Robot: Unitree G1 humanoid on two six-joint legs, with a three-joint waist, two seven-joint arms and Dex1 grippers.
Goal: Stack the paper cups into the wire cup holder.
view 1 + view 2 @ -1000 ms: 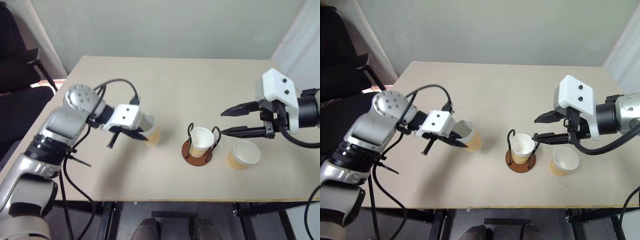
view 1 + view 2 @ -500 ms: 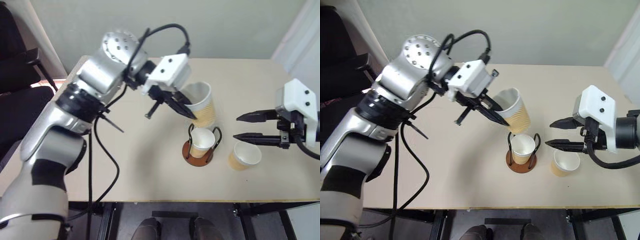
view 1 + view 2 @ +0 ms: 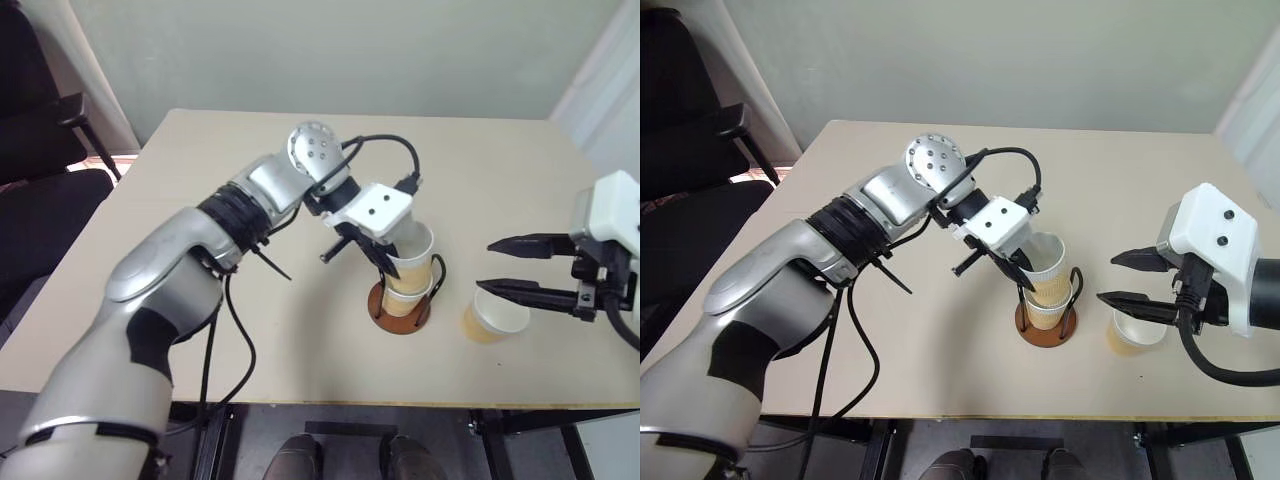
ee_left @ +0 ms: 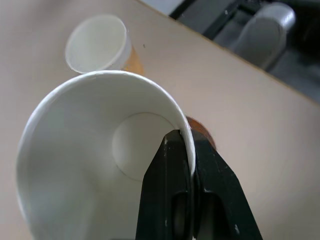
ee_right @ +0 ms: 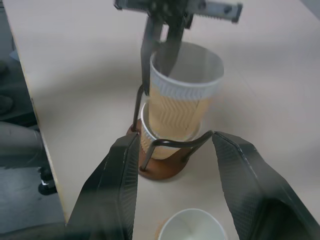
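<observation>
Beige table (image 3: 300, 340): left hand (image 3: 1023, 277) pinches the rim of a paper cup (image 3: 410, 250), seating it in the cup inside the wire cup holder (image 3: 400, 305) near the front edge. Right hand (image 3: 515, 266) gapes empty over the third cup (image 3: 492, 316), likely staged.

The left arm (image 3: 190, 260) is built of silver-grey metallic shells with dark grey patches along the forearm, a black ribbed band midway, and a round silver joint cap (image 3: 314, 150) dotted with small screw holes. Black cables loop from that joint to a white boxy wrist housing (image 3: 374, 209) — it carries two dark screw marks. The left gripper (image 4: 184, 165) has thin black fingers. The right gripper (image 3: 508, 265) has long black tapered fingers below a white rounded housing (image 3: 1214, 232) with two dark dots, joined to a black cylinder and cable.
</observation>
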